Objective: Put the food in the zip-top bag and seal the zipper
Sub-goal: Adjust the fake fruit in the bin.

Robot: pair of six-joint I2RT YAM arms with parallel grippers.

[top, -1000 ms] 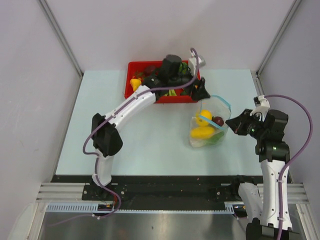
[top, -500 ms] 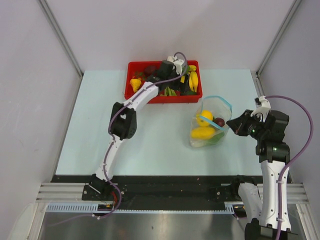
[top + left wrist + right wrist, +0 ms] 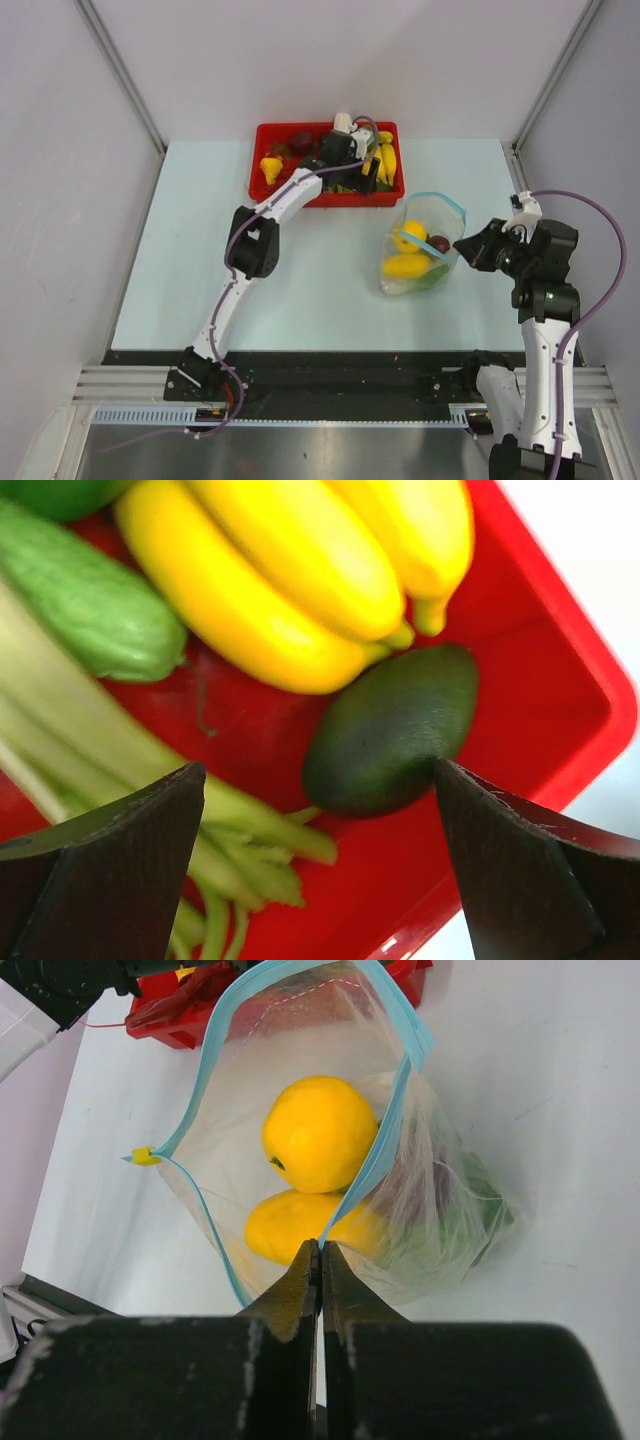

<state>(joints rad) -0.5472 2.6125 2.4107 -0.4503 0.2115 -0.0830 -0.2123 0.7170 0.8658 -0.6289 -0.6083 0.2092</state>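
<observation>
The left fingers [image 3: 110,870] are being held wide apart, empty; a dark avocado [image 3: 390,730] in the tray [image 3: 560,690] is lying between and just ahead of them (long axis slanting up-right). The part-filled bag [image 3: 230,1110] is being pinched by the closed right fingers [image 3: 290,1290].

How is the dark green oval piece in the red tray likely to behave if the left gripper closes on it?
The dark green oval piece looks smooth and rounded, so it may slip from the left gripper unless pinched across its middle. It lies loose in the red tray, so a nudge could roll it. Its plastic look suggests it is light.
</observation>
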